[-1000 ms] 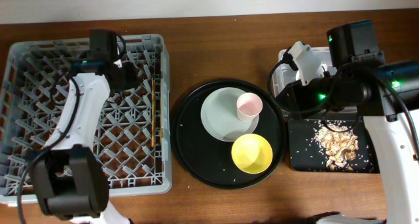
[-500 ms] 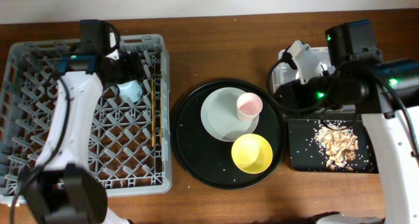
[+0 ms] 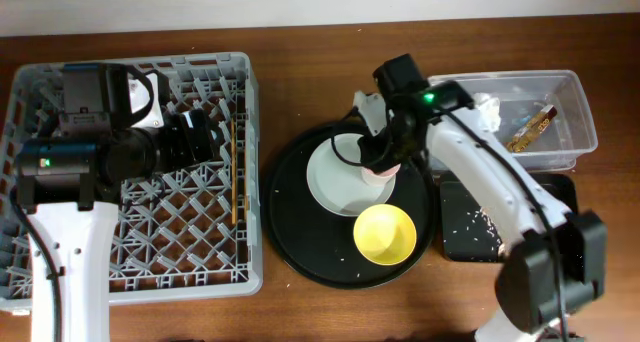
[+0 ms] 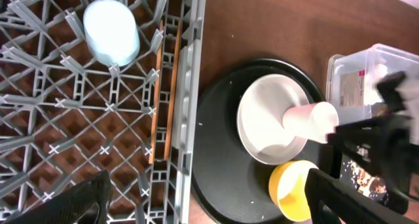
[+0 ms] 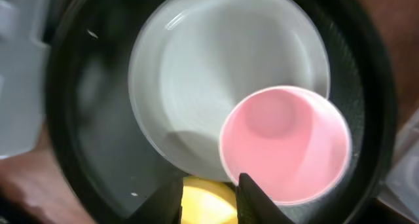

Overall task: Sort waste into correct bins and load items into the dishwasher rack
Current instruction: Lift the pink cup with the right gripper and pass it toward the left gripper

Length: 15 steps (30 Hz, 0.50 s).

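My right gripper point(image 3: 378, 168) is open, low over the near rim of the pink cup point(image 3: 381, 162), which stands on the pale plate point(image 3: 335, 177). In the right wrist view its fingertips point(image 5: 252, 198) straddle the cup's edge point(image 5: 285, 145) with the yellow bowl point(image 5: 206, 204) showing between them. My left gripper point(image 4: 209, 211) is wide open and empty above the grey rack point(image 3: 200, 267). The light-blue cup point(image 4: 111, 31) sits upside down in the rack. Two chopsticks point(image 3: 233, 172) lie along the rack's right side. The yellow bowl point(image 3: 385, 232) is on the round tray.
The large round black tray point(image 3: 300, 242) holds the plate, cup and bowl. The clear tub point(image 3: 575, 132) at the back right holds a white tissue point(image 3: 487, 107) and a gold wrapper point(image 3: 530, 127). The shallow black tray point(image 3: 465, 237) with crumbs lies partly under my right arm.
My left gripper let go of the light-blue cup in the rack and drew back. My right arm swung left from the bins to the pink cup.
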Motion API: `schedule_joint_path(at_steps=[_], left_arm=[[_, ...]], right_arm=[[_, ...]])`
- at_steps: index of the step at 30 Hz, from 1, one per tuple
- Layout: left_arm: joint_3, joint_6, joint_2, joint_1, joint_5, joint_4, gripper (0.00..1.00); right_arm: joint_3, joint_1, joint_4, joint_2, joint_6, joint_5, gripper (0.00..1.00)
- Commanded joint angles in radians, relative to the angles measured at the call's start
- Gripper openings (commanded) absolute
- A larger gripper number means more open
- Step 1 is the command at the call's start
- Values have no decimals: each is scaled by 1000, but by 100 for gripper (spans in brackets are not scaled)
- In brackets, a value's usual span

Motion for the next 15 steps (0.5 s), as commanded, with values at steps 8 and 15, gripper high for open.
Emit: schedule_joint_path(at_steps=[8, 15], left_arm=[[-7, 13, 0, -2, -7, -1, 93], [-7, 13, 0, -2, -7, -1, 93]], right_arm=[[-61, 19, 71, 92, 12, 30, 27], [-104, 31, 100, 92, 12, 31, 10]])
